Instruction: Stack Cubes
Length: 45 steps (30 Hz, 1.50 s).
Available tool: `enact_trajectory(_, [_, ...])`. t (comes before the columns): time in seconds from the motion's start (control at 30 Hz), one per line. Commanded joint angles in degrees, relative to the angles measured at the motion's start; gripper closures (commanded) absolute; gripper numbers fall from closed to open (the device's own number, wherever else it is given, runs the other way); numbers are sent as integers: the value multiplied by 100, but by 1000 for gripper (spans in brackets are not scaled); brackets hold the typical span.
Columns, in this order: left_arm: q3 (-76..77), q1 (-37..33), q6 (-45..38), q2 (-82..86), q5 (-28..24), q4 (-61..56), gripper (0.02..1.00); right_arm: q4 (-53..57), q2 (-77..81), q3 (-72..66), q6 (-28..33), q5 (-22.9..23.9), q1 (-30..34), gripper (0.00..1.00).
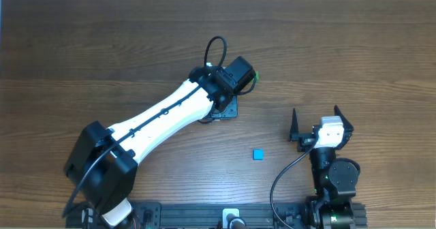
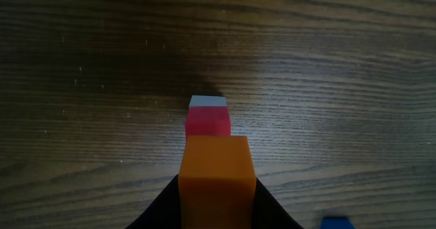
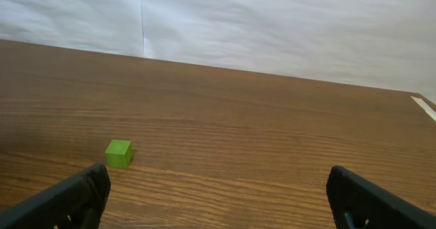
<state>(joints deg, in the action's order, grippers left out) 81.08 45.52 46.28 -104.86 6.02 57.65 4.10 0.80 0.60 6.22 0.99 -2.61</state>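
Out over the middle of the table [image 1: 102,38] with the left gripper [image 1: 235,74], arm stretched up and across from its base at the left. Pinching an orange cube [image 2: 216,178] between the fingers [image 2: 160,212], tight on both sides, cube held square. Just past the orange, in line with it, a red cube [image 2: 208,123], and beyond the red, touching it, a pale grey cube [image 2: 208,101]. Reads as one column from the left wrist view: orange nearest, red next, grey farthest, with dark shadow on the wood around the far end. Cannot tell if resting on the red or held just off it. Off to the side, a blue cube [image 1: 257,154] alone on the table, well apart from that column, between the two arms and nearer the right one; peeking in at the edge of the left wrist view as well. Now to the right gripper [image 1: 317,125]: close by its own base, fingers [image 3: 75,198] spread wide, gripping nothing at all. Ahead of those spread fingers, a green cube [image 3: 118,153] flat on the table, well apart from them. Behind the far table edge, a white backdrop [image 3: 272,24].
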Motion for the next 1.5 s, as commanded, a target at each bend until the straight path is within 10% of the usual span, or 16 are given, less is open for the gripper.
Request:
enact_trajectory(0.03, [90, -15, -85, -190, -20, -9, 976, 4, -48, -31, 9, 37, -4, 9])
enact_trajectory(1.5, [63, -153, -85, -490, -299, -4, 978, 4, -48, -31, 9, 37, -4, 9])
